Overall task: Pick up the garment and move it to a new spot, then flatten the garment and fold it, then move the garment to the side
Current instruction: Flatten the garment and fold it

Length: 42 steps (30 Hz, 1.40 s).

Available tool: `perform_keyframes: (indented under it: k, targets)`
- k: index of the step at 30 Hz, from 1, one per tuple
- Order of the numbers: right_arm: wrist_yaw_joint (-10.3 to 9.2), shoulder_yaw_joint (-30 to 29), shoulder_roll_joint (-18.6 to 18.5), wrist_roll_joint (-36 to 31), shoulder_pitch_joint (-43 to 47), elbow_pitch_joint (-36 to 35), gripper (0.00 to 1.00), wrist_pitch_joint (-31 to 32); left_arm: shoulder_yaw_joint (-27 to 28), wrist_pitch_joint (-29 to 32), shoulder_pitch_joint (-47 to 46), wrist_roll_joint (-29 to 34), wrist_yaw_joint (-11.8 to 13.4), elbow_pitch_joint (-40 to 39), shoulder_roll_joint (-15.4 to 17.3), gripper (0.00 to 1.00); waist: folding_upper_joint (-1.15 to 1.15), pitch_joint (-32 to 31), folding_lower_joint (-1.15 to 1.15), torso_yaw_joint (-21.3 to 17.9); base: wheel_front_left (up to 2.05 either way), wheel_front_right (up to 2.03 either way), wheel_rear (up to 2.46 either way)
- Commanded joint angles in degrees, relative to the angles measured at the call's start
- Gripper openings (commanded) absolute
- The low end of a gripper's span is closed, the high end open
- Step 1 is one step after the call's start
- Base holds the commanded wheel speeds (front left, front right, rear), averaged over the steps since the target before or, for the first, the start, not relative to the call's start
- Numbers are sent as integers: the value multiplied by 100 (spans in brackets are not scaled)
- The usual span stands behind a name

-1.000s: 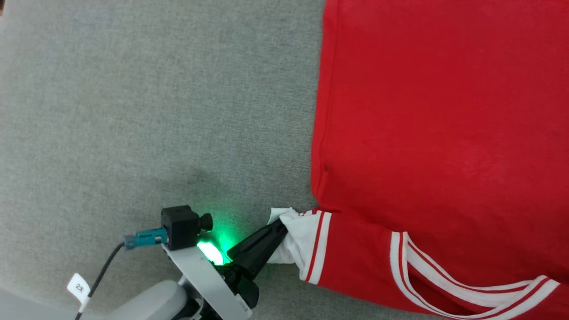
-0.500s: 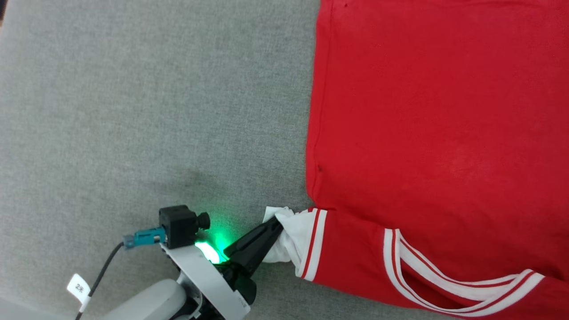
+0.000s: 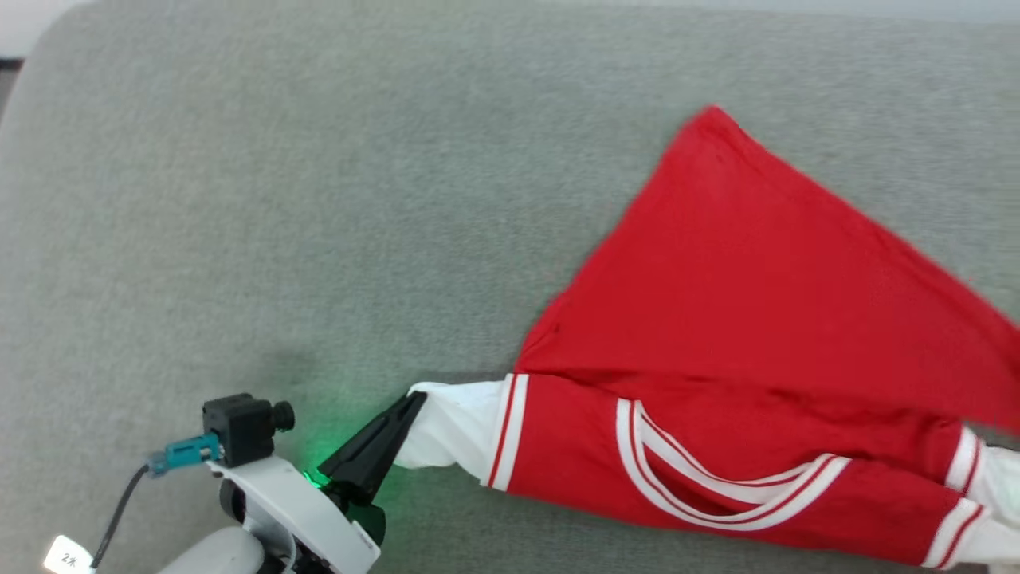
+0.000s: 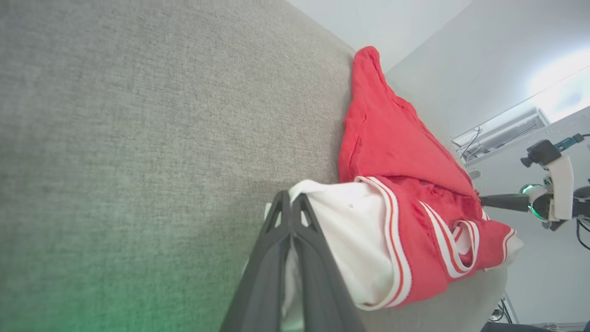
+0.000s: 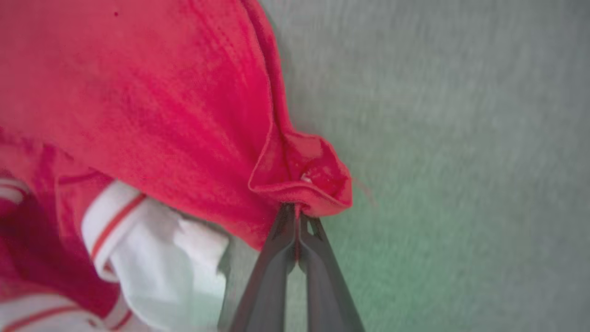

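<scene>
Garment (image 3: 741, 303) spread on the right half of the table (image 3: 239, 199), held at the near left and on the right.
One corner is pointed toward the table's far edge. At the near left, a sleeve end is clamped in the left pincer (image 3: 410, 401); on the right side, a folded edge is nipped by the right pincer (image 5: 295, 211).

A grey woven fabric surface (image 3: 239, 199) spreads across the head view, with a rounded corner at eleven o'clock. Past that corner is a pale strip (image 3: 36, 14), either wall or floor. The cloth is tinted green at seven o'clock.

In the left wrist view the same cloth takes the nine o'clock side. A pale wall (image 4: 461, 60) rises at one o'clock, with a bright glare (image 4: 562, 83) at two o'clock. A long white fixture (image 4: 507, 131) trailing thin cables (image 4: 470, 146) sits at three o'clock.

In the right wrist view the cloth is blurred at three o'clock.
</scene>
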Motion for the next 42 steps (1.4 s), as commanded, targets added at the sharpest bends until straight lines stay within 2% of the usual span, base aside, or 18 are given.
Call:
perform_keyframes:
  k: [1,6,10,13,14,15,16,18,21,25,29,31,34,37,42]
  targets:
    - [-4,-10,31,10,138,-15,0,-14,19,-22,61,28,14,-9,16,0,0,-227,0,-252,0,0,0]
    - [-4,-291,252,-136,1453,-372,0,-271,99,-23,118,59,46,-86,45,0,0,-261,0,-376,0,0,0]
    - [-4,-383,671,-299,2200,-642,0,-237,82,20,77,67,43,-95,57,0,0,-249,0,-397,0,0,0]
    - [0,-458,962,-509,2439,-868,0,-132,64,64,49,59,39,-86,54,0,0,-264,0,-425,0,0,0]
    - [0,-564,1027,-606,2450,-930,35,-187,53,66,48,57,36,-86,46,0,0,-277,0,-433,0,0,0]
    - [0,-694,1086,-708,2423,-1003,91,-257,50,72,49,52,35,-81,46,0,0,-288,0,-442,0,0,0]
    - [0,-814,1108,-809,2389,-1121,100,-319,42,77,52,49,33,-78,43,0,0,-301,0,-451,0,0,0]
    - [-3,-1172,1105,-837,2375,-1307,100,-377,38,83,53,48,29,-81,38,0,0,-320,0,-459,0,0,0]
    - [-2,-1626,911,-870,2495,-1753,100,-223,38,80,41,58,28,-91,13,0,0,-333,0,-433,0,0,0]
    - [-3,-2419,508,-669,2456,-2330,100,245,4,90,24,95,32,-107,-44,0,0,-335,0,-318,0,0,0]
    - [-3,-3110,267,-485,1995,-2707,100,506,1,83,-32,140,16,-108,-108,0,0,-296,0,-119,0,0,0]
    - [-3,-3198,241,-729,1574,-2728,100,404,-15,82,-90,160,3,-106,-170,0,0,-236,0,3,0,0,0]
    - [-2,-2646,200,-1282,845,-2709,100,167,-52,89,-202,204,-13,-67,-283,0,0,-85,0,159,0,0,0]
    - [-4,-1849,533,-1658,-156,-2400,100,-36,-78,107,-367,231,-38,-11,-425,0,0,78,0,282,0,0,0]
    - [-4,-368,991,-2048,-1609,-1440,100,107,-131,111,-657,307,-60,73,-613,0,0,372,0,461,0,0,0]
